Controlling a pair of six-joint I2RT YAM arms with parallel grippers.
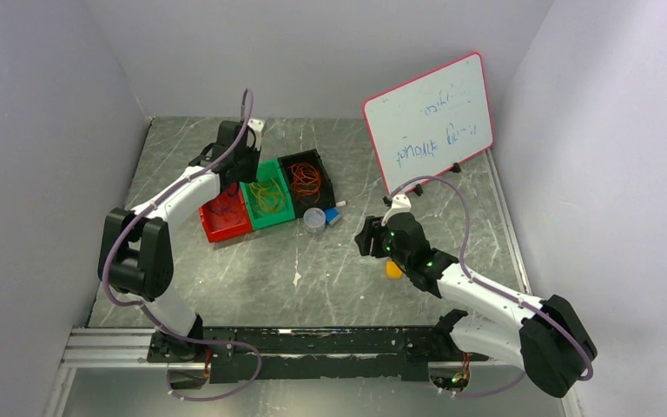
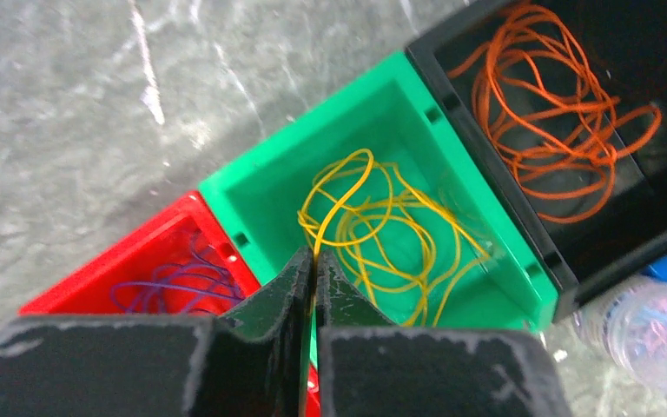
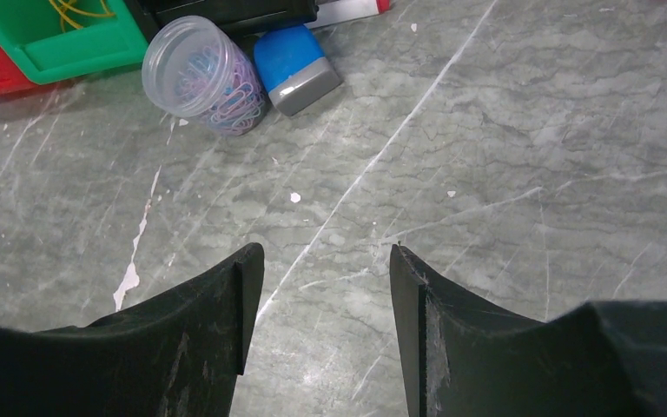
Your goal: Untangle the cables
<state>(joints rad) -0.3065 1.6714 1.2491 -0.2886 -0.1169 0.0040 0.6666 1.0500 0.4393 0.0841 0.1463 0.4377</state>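
Observation:
Three cables lie in three bins set side by side. The yellow cable (image 2: 373,217) lies in loose loops in the green bin (image 2: 260,174). The orange cable (image 2: 556,113) fills the black bin (image 2: 452,87). The purple cable (image 2: 174,282) sits in the red bin (image 2: 130,248). My left gripper (image 2: 315,254) hangs over the green bin's back left corner, shut on a strand of the yellow cable that runs up between its tips. My right gripper (image 3: 326,252) stands open above bare table right of the bins, with nothing in it.
A clear jar of paper clips (image 3: 204,74) and a blue-grey block (image 3: 295,61) lie just in front of the black bin. A pink-framed whiteboard (image 1: 430,122) leans at the back right. A small orange object (image 1: 393,270) lies beside my right arm. Grey walls close in the table.

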